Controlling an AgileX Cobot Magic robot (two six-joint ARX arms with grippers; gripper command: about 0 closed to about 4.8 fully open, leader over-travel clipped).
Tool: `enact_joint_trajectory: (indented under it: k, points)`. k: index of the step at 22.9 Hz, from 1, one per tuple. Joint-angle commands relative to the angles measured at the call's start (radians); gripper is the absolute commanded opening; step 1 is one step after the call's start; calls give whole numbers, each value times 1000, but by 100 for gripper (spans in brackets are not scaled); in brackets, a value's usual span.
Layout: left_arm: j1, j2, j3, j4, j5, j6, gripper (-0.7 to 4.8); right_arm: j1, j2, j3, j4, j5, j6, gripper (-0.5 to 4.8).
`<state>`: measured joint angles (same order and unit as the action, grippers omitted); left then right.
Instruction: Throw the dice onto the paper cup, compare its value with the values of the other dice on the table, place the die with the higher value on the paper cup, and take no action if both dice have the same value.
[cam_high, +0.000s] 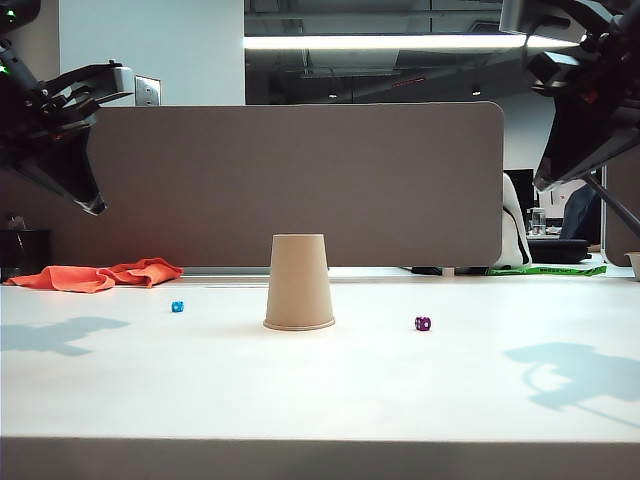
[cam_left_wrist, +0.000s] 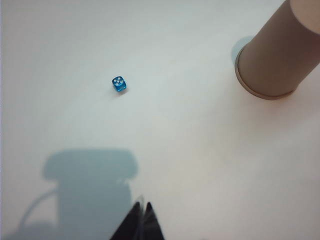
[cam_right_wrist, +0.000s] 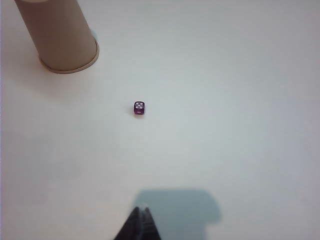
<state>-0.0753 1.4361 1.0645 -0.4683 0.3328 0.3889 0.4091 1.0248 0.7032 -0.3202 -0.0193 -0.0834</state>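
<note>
Paper cup (cam_high: 298, 281), plain tan and tapered, stands upside down at the middle of the white table (cam_high: 320, 390); we judge it light and easily tipped, its upturned base a small landing spot. Beside it, well apart on the left, lies the tiny bright blue cube die (cam_high: 177, 307); on the right the tiny dark purple cube die (cam_high: 423, 323). We judge both hard, light and prone to roll, best pinched across opposite flat faces. Our left gripper (cam_left_wrist: 142, 207) hangs in the air well to the left of the blue die, fingers pressed together, empty; our right gripper (cam_right_wrist: 141, 212) likewise well to the right of the purple one. Behind, a grey partition (cam_high: 300, 180) and an orange cloth (cam_high: 95, 275).
</note>
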Motion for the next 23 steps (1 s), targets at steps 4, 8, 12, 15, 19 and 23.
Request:
enact_joint_trajectory:
  k: [4, 8, 12, 15, 19, 23]
  points:
    - [1, -13, 3, 3, 12, 0, -6, 1, -21, 4, 10, 2, 5, -1]
    - [1, -13, 3, 3, 12, -3, -6, 1, -22, 4, 10, 2, 5, -1]
    - [0, -13, 3, -2, 11, -3, -6, 1, -22, 4, 10, 1, 5, -1]
    - [0, -13, 3, -5, 12, -3, -6, 1, -22, 4, 10, 1, 5, -1]
    - [18, -21, -13, 2, 147, -32, -6, 0, -29, 3, 10, -5, 6, -1]
    - [45, -72, -90, 58, 143, -87, -6, -11, -72, 3, 11, 2, 8, -1]
